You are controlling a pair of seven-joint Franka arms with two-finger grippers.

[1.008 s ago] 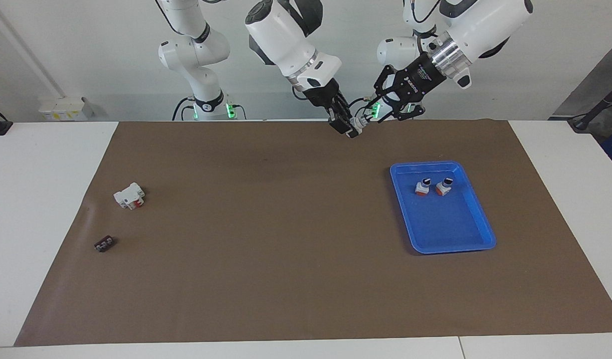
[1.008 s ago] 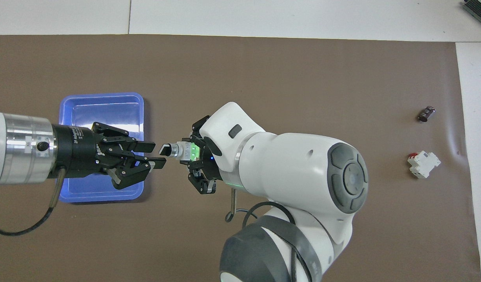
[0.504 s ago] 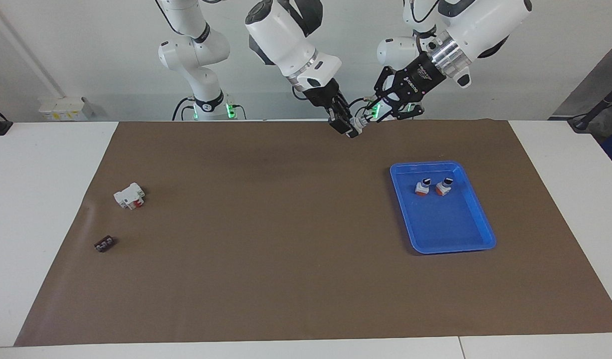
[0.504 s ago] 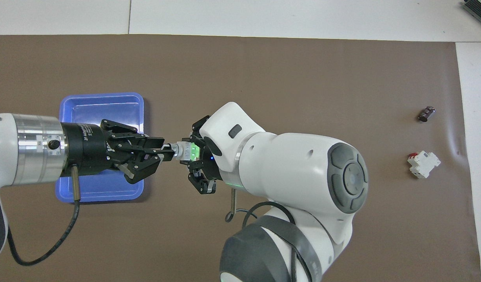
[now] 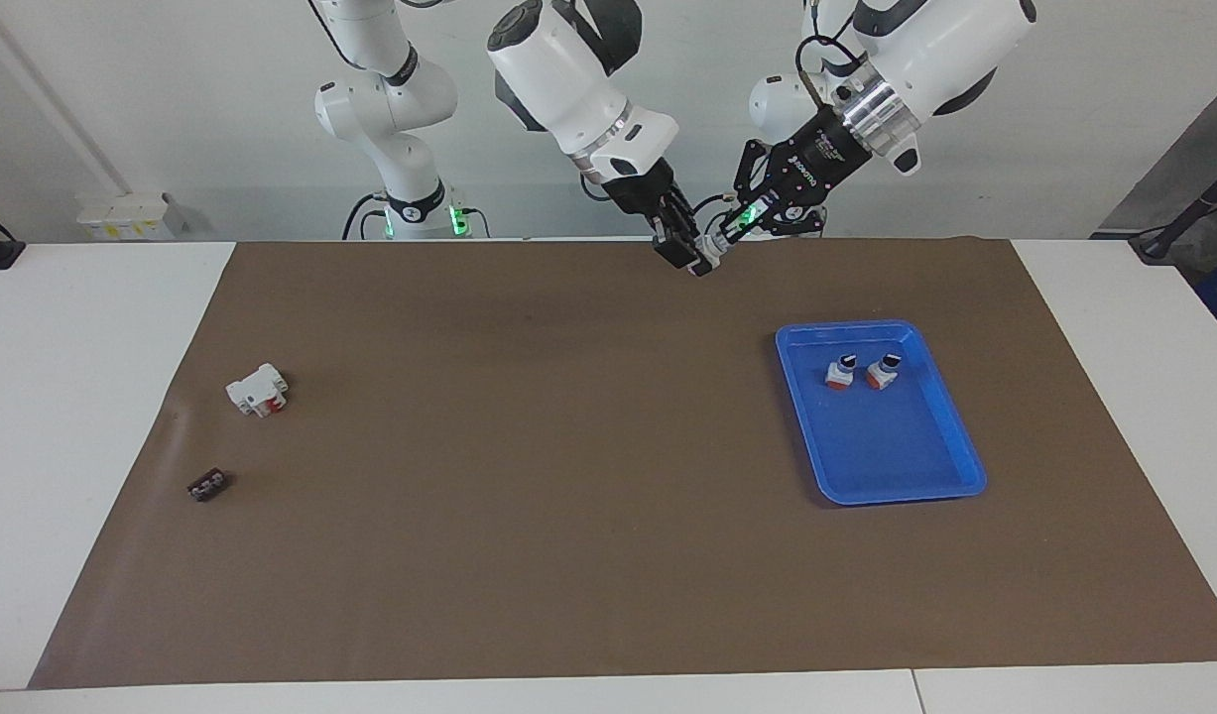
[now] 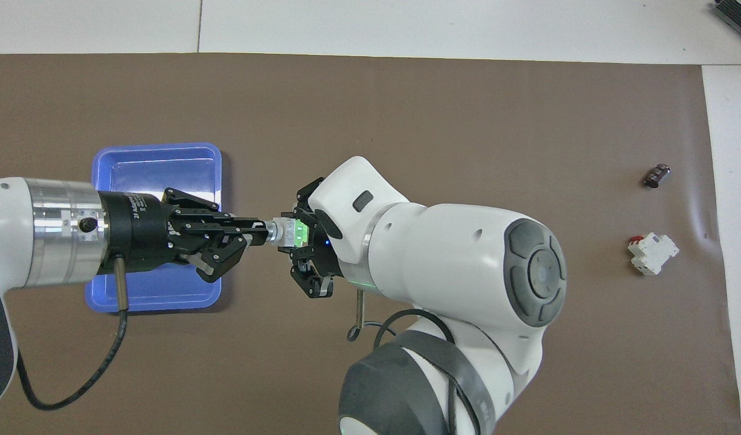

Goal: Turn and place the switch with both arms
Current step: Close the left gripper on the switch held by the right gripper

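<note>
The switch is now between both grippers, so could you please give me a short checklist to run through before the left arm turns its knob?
1. Right gripper shut on the switch at its green base: ok.
2. Left gripper closed around the black knob end of the switch: ok in the overhead view; how firm the grip is: cannot tell.
3. Switch held up in the air, off the brown mat: ok.
4. Blue tray has bare floor for placing, with two red-based switches at its end nearer to the robots: ok.
5. White block and small black part lie toward the right arm's end of the table, out of the way: ok.
</note>
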